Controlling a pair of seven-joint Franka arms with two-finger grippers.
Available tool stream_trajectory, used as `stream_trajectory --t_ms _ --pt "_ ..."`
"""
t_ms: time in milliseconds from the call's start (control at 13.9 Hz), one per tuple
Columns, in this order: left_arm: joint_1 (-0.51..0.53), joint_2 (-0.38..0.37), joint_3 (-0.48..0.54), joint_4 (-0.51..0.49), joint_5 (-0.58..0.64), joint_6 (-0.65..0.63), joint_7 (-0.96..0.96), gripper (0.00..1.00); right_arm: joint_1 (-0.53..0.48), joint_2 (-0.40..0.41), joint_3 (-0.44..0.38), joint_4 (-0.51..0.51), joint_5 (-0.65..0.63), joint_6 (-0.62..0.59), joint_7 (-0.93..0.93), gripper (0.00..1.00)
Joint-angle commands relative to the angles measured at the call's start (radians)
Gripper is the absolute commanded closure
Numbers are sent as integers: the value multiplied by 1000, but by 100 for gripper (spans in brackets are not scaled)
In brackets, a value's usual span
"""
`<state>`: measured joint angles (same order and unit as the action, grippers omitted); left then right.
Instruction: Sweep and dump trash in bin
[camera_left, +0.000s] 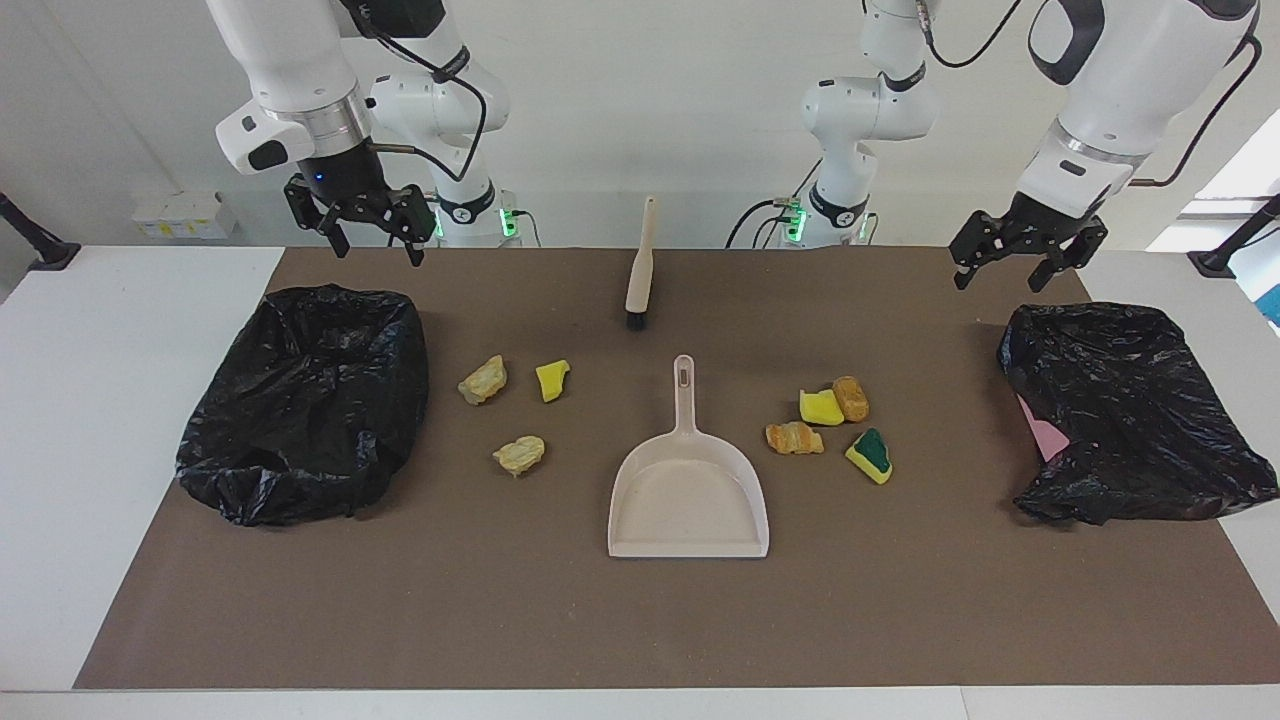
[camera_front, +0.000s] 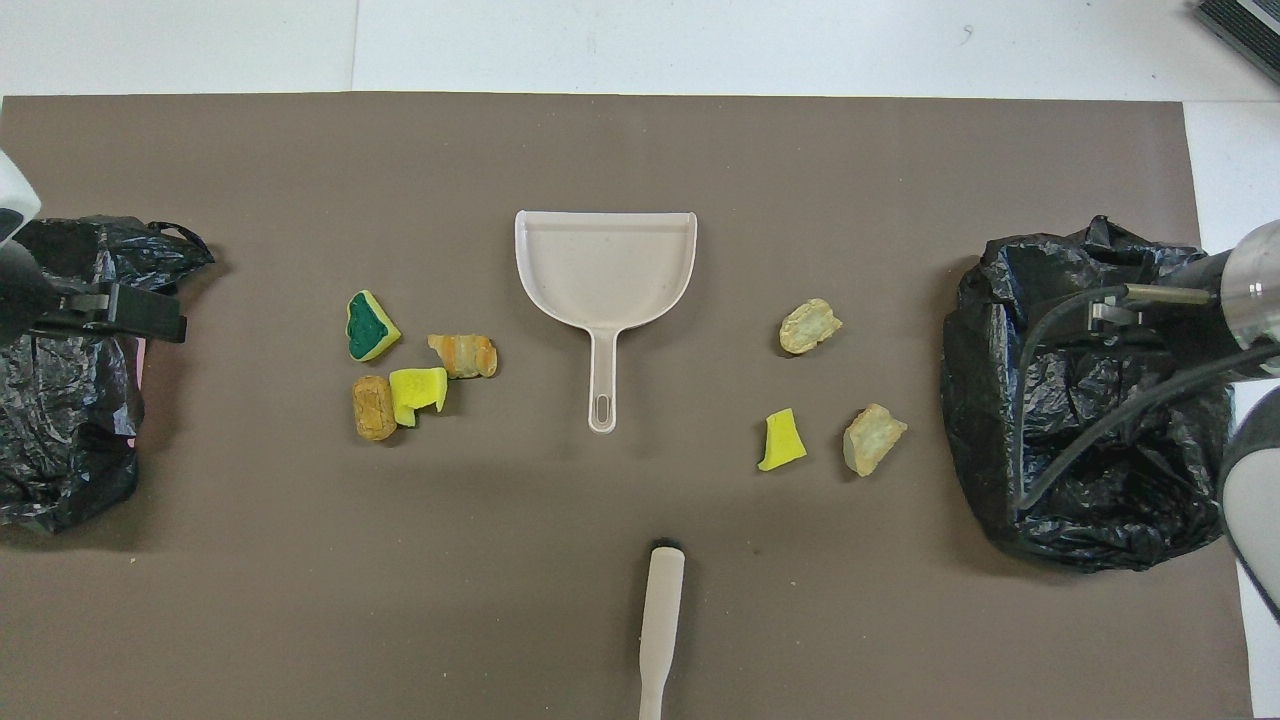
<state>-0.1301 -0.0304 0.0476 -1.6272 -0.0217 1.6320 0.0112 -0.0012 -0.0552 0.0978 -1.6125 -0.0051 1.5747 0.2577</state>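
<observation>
Seven small trash chunks lie on the brown mat. A tan one (camera_left: 483, 380), a yellow one (camera_left: 552, 380) and another tan one (camera_left: 520, 455) lie toward the right arm's end. A yellow one (camera_left: 820, 407), an orange-brown one (camera_left: 851, 398), an orange one (camera_left: 794, 438) and a yellow one with a green face (camera_left: 870, 455) lie toward the left arm's end. A beige dustpan (camera_left: 688, 500) lies between the groups, handle toward the robots. A beige brush (camera_left: 640, 270) lies nearer to the robots. My right gripper (camera_left: 370, 240) and left gripper (camera_left: 1005, 270) hang open and empty, raised.
A bin lined with a black bag (camera_left: 310, 400) stands at the right arm's end, under the right gripper. Another black-bagged bin (camera_left: 1130, 410) stands at the left arm's end, with a bit of pink showing at its edge. White table borders the mat.
</observation>
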Motion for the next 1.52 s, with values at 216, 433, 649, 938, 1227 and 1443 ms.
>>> stream_trajectory --t_ms 216,433,649,938,1227,1443 --pt "-19 -11 15 4 20 -9 4 0 -14 -23 0 -24 22 -2 -40 0" --pt "-7 -11 20 7 16 -1 -4 0 -25 -18 -1 -18 23 -9 -37 0" --pt "3 -13 18 3 9 -1 7 0 -22 -23 -3 -23 24 -13 -37 0" --pt "-5 -25 15 -30 5 0 10 0 -7 -37 -1 -49 24 4 -18 0" --pt "-9 -26 15 -85 -37 51 6 0 12 -49 8 -99 22 77 -17 0" --pt "-16 -26 14 -147 -75 104 -2 0 50 -38 8 -127 7 123 20 0"
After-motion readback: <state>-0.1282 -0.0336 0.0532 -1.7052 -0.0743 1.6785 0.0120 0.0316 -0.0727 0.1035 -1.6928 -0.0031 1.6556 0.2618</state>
